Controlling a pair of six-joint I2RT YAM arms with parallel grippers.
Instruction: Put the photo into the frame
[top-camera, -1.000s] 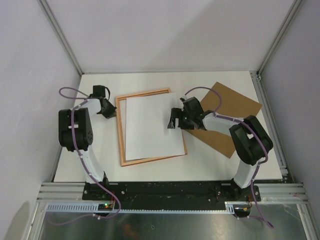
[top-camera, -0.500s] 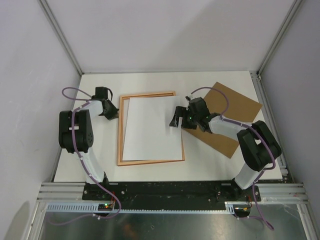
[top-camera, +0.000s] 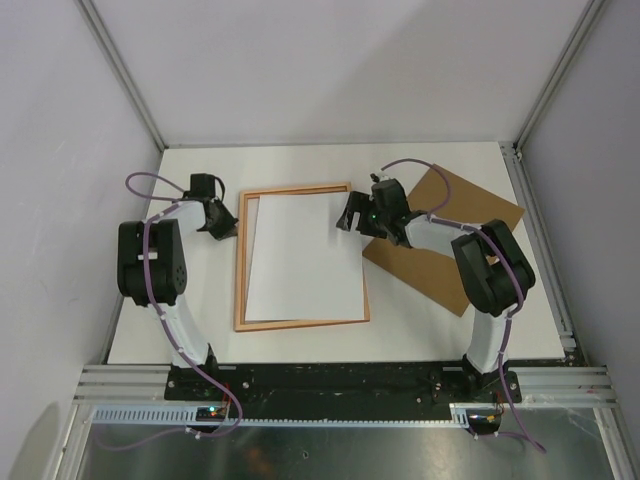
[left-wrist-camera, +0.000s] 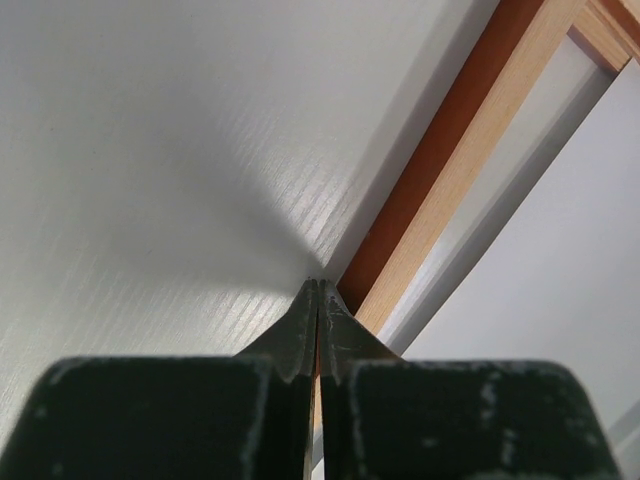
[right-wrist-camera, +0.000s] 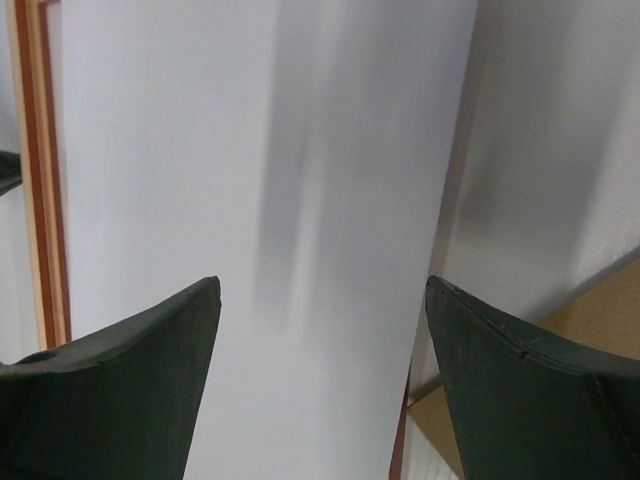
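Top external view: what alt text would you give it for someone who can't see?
A photo, white side up, lies slightly askew on a wooden frame on a white table. The shut left gripper sits at the frame's left edge; the open right gripper is over the photo's far right corner, beside a brown board.

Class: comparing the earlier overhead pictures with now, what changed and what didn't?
The frame swung from tilted to square; the photo on it is still slightly askew. The open right gripper moved toward the far side along the photo's right edge. Nothing was grasped or released. The shut left gripper stays by the frame's left rail; the brown board is unmoved.
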